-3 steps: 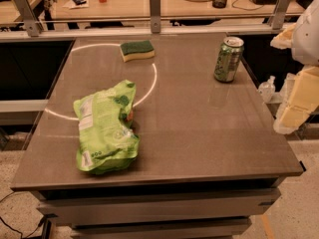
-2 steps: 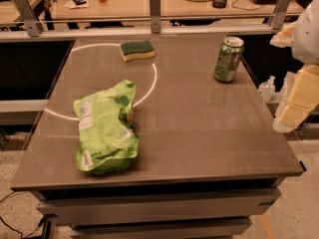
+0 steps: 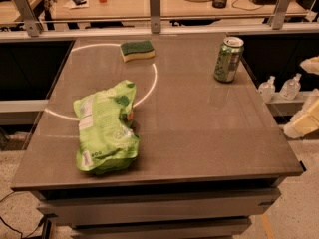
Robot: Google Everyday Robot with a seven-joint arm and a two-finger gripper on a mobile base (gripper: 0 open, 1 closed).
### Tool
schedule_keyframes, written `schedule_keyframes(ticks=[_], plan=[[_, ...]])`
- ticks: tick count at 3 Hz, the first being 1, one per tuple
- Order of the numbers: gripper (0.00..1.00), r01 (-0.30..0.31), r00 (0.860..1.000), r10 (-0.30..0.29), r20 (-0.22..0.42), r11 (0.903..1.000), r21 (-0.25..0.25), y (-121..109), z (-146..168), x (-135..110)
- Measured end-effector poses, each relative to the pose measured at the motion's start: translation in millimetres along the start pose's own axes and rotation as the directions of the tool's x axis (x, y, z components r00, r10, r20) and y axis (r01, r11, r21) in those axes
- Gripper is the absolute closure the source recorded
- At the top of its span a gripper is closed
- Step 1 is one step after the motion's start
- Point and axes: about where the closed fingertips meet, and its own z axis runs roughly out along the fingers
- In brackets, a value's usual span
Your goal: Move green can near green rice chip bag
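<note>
The green can [image 3: 228,59] stands upright near the table's far right edge. The green rice chip bag [image 3: 104,128] lies crumpled on the left half of the table, towards the front. Can and bag are far apart, with bare tabletop between them. My gripper [image 3: 306,121] shows only as pale parts at the picture's right edge, beyond the table's right side and about level with the can's top. It holds nothing that I can see.
A green-and-yellow sponge [image 3: 137,50] lies at the far middle of the grey table [image 3: 199,143]. Two small clear bottles [image 3: 267,88] stand on a ledge right of the table. A railing with metal posts [image 3: 155,4] runs behind it.
The arm has drawn back to the right, so less of it shows at the frame's edge. The can, bag and sponge have not moved.
</note>
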Motion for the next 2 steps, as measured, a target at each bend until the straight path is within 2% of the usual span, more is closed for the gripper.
schedule_keyframes(ticks=[1, 2], plan=[[0.0, -0.154, 0.974, 0.142, 0.178, 0.9867, 0.052, -9, 6, 29], [0.0, -0.246, 0.925, 0.197, 0.324, 0.9621, 0.118, -21, 18, 48]])
